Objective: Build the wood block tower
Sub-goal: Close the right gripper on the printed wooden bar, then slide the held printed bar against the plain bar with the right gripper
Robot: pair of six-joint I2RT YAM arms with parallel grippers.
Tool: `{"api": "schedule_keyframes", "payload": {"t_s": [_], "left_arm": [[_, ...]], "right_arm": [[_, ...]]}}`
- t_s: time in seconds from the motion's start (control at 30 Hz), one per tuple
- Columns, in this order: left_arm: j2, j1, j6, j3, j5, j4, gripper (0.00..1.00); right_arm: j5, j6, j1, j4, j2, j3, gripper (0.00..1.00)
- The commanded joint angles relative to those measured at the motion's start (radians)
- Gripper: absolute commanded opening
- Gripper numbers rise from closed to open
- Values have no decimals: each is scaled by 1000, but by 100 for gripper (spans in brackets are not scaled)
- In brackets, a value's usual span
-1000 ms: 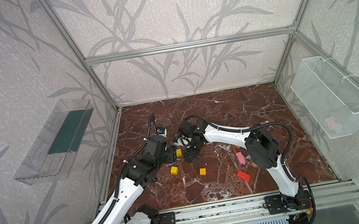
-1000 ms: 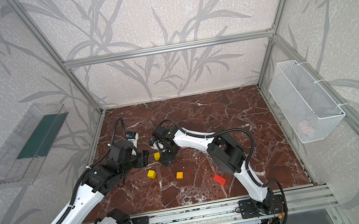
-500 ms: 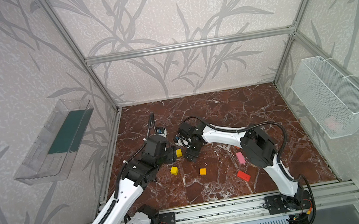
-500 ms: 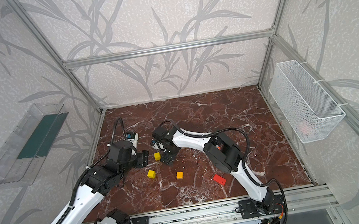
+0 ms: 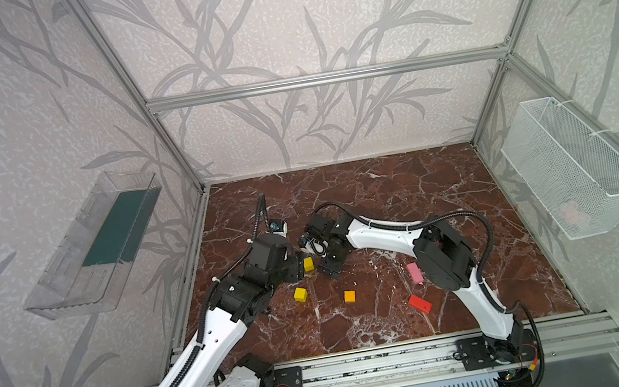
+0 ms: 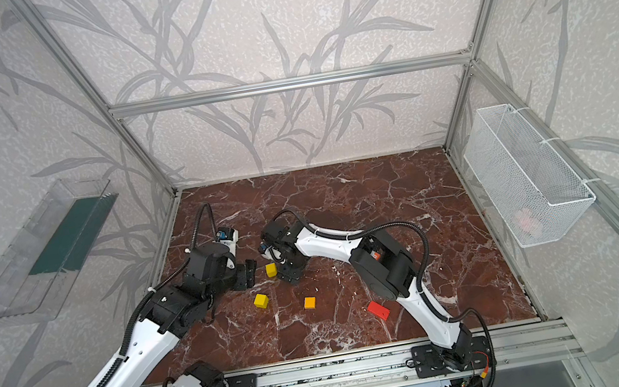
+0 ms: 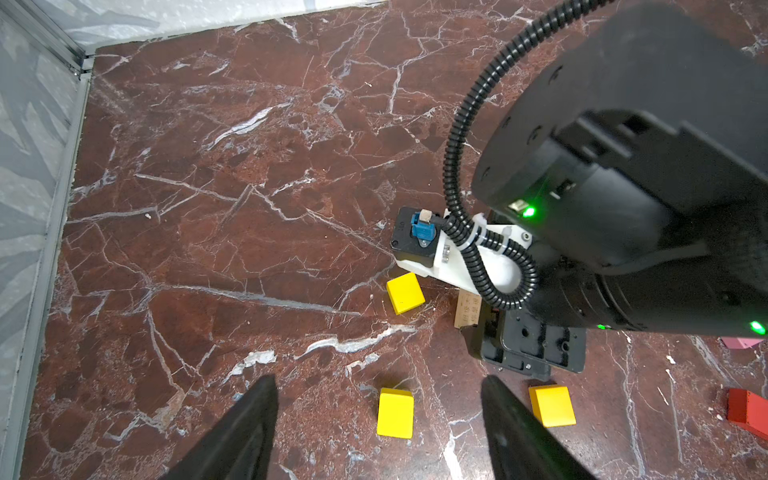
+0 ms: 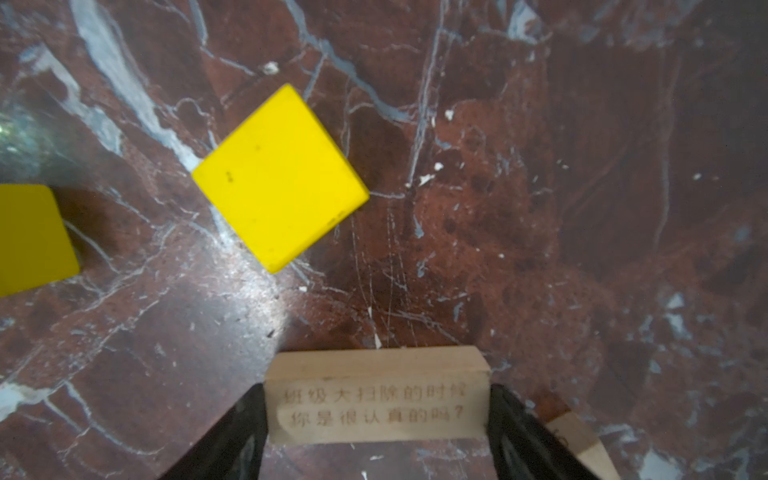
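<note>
Left of centre in a top view, the left hand (image 5: 298,268) hangs released beside a yellow cube (image 5: 308,263); right of it the right hand (image 5: 332,268) closes on a tan plank (image 8: 374,365) on the table (image 5: 383,191); a pink brick (image 5: 414,272) lies farther right.

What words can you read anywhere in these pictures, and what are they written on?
"班级大扫除的时候": upper line, burned into the tan plank between the jaws of the right gripper.
"你是很认真的吗?": lower line on the same plank.
The same writing in the left wrist view: too small to read.
A dark mark on the second tan block: too blurred to read.
Nothing else carries readable text.
</note>
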Motion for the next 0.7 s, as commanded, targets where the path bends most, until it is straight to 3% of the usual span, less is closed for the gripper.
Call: {"api": "schedule_keyframes", "payload": {"t_s": [0.0, 0.17, 0.5, 0.67], "left_arm": [[-5, 4, 13, -14, -12, -10, 75], [-3, 5, 12, -14, -10, -8, 75], [-12, 5, 10, -13, -8, -10, 75], [-18, 5, 6, -12, -3, -8, 75]], "right_arm": [[24, 12, 8, -15, 14, 24, 73], [23, 50, 7, -26, 0, 31, 63], [68, 245, 8, -130, -83, 90, 58], [115, 352, 8, -139, -167, 29, 55]]}}
